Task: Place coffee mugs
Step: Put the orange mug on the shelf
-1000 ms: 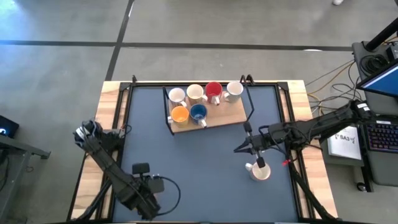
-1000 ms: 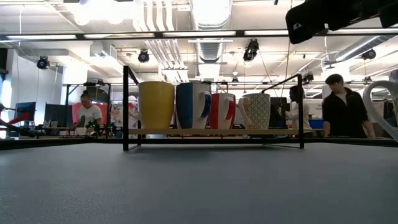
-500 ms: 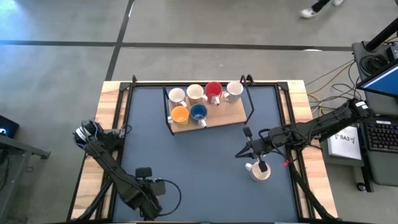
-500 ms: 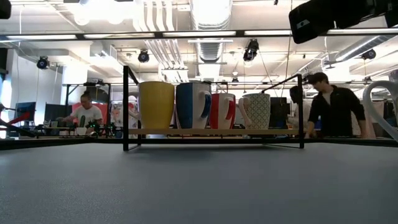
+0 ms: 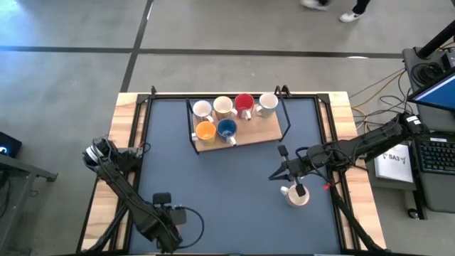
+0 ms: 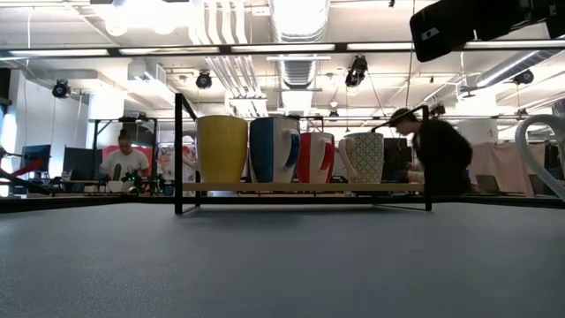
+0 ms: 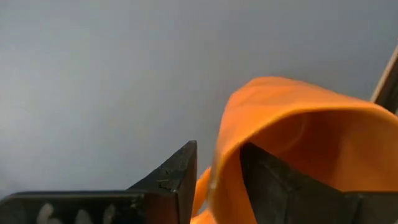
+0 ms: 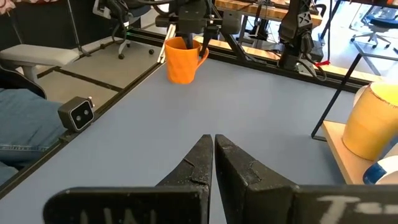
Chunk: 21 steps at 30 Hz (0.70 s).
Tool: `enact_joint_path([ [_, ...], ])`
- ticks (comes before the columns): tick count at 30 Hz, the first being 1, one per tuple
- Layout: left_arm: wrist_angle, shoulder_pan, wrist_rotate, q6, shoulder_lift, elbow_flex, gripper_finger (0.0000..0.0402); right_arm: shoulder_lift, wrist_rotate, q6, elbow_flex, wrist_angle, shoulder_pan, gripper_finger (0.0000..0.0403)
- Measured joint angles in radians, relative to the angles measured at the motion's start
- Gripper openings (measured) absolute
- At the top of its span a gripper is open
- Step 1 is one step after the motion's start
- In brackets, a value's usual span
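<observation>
An orange mug (image 8: 180, 65) stands upright near the table's near-left corner, under my left gripper (image 8: 194, 38), which is still part open around its rim. In the high view the left gripper (image 5: 165, 206) hides this mug. My right gripper (image 8: 213, 140) is shut and empty; it hovers right of centre (image 5: 272, 173), pointing toward the table's left. A white mug (image 5: 296, 193) stands on the table just below that wrist. Six mugs stand on a wooden rack (image 5: 249, 135): two white, a red (image 5: 244, 104) and a white one behind; an orange (image 5: 205, 131) and a blue (image 5: 227, 129) in front. My left gripper straddles the orange mug's rim (image 7: 224, 143), beside its handle, with one finger (image 7: 273, 174) inside the mug and the other (image 7: 177, 168) outside. The fingers come from above, pointing down. The mug is upright; whether its base touches the table, I cannot tell.
The rack has a black wire frame (image 6: 179, 150) and sits at the table's far middle. Wooden rails (image 5: 128, 142) border the dark mat. Open mat lies between the rack and the near edge. People move in the room behind (image 6: 437, 155).
My left gripper has come down over the orange mug. A person in the background has walked across the room behind the rack.
</observation>
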Motion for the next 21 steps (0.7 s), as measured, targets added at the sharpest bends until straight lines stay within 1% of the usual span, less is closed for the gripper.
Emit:
enact_joint_path([
  [2, 0.008, 0.0, 0.01, 0.005, 0.0, 0.0, 0.01, 0.0, 0.0, 0.0, 0.0, 0.0, 0.0, 0.0009],
  [4, 0.015, -0.002, 0.01, 0.01, 0.0, 0.003, 0.0081, 0.0, 0.0, 0.0, 0.0, 0.0, 0.0, 0.0009],
  [7, 0.02, -0.001, 0.014, 0.023, 0.0, 0.013, 0.0026, 0.0, 0.001, 0.0, 0.0, 0.0, 0.0, 0.0009],
  [8, 0.021, -0.001, 0.022, 0.018, 0.0, 0.014, 0.0015, 0.0, 0.001, 0.0, 0.0, 0.0, 0.0, 0.0009],
  [14, 0.03, -0.002, 0.016, 0.016, -0.007, 0.015, 0.0007, 0.0, 0.003, 0.005, 0.0, -0.001, 0.0, 0.0009],
  [17, 0.038, -0.001, -0.032, 0.016, -0.026, 0.014, 0.0006, -0.008, 0.002, 0.008, 0.0, -0.021, 0.0, 0.0009],
  [21, 0.043, 0.014, -0.178, 0.018, -0.079, 0.014, 0.0004, -0.036, 0.0, 0.008, 0.0, -0.08, 0.0, 0.0009],
])
